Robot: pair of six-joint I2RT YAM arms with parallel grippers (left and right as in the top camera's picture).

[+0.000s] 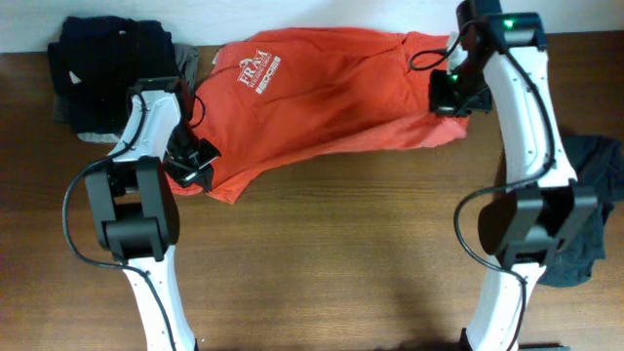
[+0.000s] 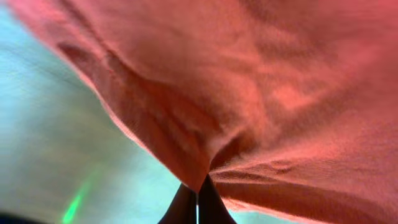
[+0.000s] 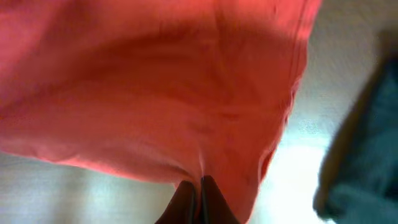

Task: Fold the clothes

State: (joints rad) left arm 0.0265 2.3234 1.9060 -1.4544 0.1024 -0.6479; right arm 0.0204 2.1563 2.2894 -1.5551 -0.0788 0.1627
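Note:
The clothes are one red-orange T-shirt (image 1: 331,88) with white lettering (image 1: 257,74), spread across the back of the table. My left gripper (image 1: 191,166) is shut on the shirt's lower left edge. In the left wrist view the dark fingertips (image 2: 186,205) pinch a fold of the red cloth (image 2: 249,93), which hangs lifted in front of the camera. My right gripper (image 1: 456,96) is shut on the shirt's right end. The right wrist view shows its dark fingertips (image 3: 213,199) closed on a pinch of red fabric (image 3: 155,93).
A pile of dark navy and grey garments (image 1: 107,68) lies at the back left corner. A charcoal garment (image 1: 590,210) hangs at the table's right edge and shows as a dark shape (image 3: 367,137) in the right wrist view. Bare wood table (image 1: 331,253) fills the front.

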